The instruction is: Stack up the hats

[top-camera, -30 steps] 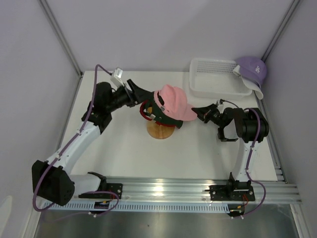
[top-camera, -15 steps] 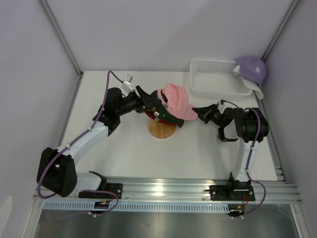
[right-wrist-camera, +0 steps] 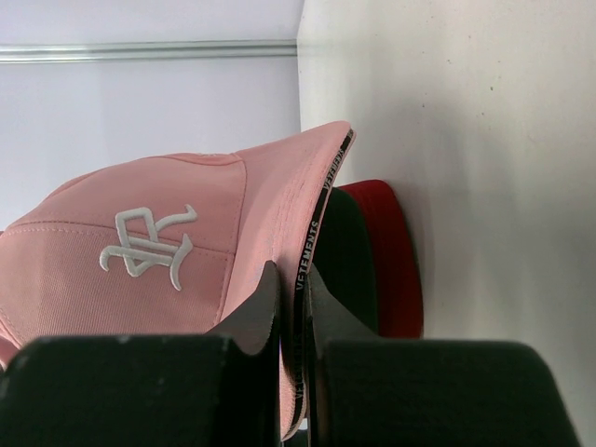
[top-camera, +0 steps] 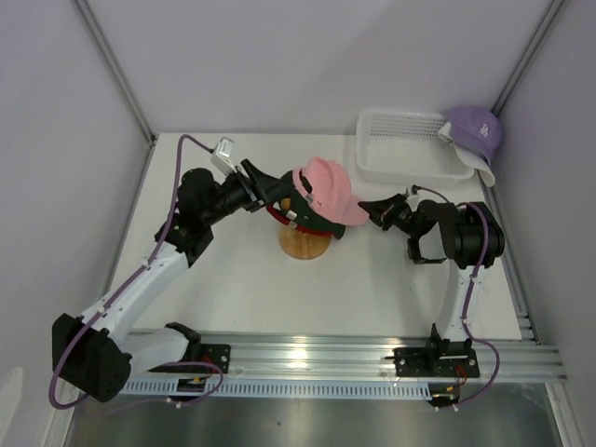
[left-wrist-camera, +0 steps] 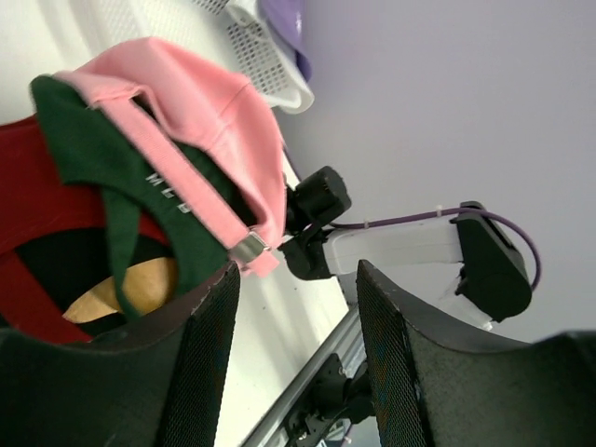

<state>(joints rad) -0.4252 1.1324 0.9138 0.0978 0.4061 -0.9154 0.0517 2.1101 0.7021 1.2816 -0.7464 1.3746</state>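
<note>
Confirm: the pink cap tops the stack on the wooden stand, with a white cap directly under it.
Wrong. Directly under the pink cap is a dark green cap, not a white one, as the left wrist view shows. The pink cap does top the stack on the wooden stand.

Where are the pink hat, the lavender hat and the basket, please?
Pink hat (top-camera: pixel 326 189): top external view, on its crown.
Lavender hat (top-camera: pixel 477 128): top external view, on its crown.
Basket (top-camera: pixel 410 173): top external view, on its near wall.
</note>
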